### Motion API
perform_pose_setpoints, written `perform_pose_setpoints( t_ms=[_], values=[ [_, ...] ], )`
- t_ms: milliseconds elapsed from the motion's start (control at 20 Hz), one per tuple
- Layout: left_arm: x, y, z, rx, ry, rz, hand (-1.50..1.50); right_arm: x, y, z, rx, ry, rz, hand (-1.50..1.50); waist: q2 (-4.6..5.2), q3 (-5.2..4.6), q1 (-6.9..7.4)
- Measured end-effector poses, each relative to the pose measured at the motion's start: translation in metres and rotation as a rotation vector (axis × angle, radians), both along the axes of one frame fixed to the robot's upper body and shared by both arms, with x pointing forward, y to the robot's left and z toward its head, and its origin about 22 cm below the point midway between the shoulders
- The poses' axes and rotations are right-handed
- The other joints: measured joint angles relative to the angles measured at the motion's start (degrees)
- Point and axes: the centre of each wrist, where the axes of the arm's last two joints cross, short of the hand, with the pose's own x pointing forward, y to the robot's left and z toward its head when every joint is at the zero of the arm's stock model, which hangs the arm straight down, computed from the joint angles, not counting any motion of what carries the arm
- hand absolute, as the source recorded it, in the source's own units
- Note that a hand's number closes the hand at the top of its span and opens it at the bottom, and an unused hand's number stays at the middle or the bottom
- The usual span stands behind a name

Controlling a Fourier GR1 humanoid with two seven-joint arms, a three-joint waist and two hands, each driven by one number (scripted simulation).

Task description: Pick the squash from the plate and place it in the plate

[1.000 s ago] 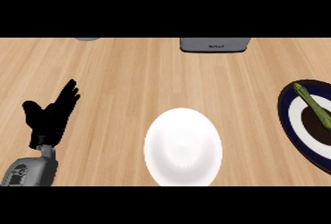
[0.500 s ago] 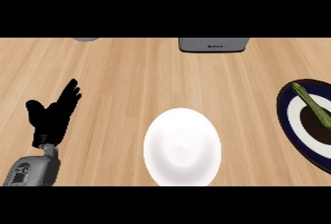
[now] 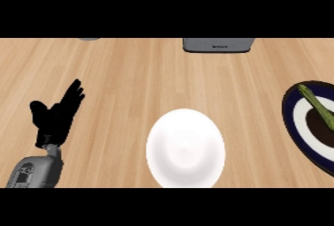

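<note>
Black left hand rests at left, fingers straight and spread, holding nothing. Round white plate sits near, centre. Slim green squash lies on the dark blue white-ringed plate at right edge, partly cropped. Likely light, stiff, smooth, may roll; pinch across mid-length. Right hand not visible.

The counter is pale wood with a fine grain and a satin finish. The white plate looks like smooth glazed ceramic, with a soft sheen at its middle. The dark blue plate looks glazed too. The squash has dull green, faintly striped skin. The robot hand is matt black. Its forearm is smooth grey — plastic or metal, I cannot tell.
</note>
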Motion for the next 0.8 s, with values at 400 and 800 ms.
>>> perform_pose_setpoints(
  t_ms=[400, 800],
  values=[
    [0.001, 0.004, 0.006, 0.001, -0.003, -0.003, 0.00, -0.021, -0.009, -0.009, -0.032, 0.027, -0.067, -1.50, 0.14, 0.14, 0.44],
    [0.003, 0.001, 0.007, -0.006, -0.007, -0.005, 0.00, -0.035, -0.015, -0.010, -0.090, 0.075, -0.097, -1.50, 0.22, 0.26, 0.59]
  ],
)
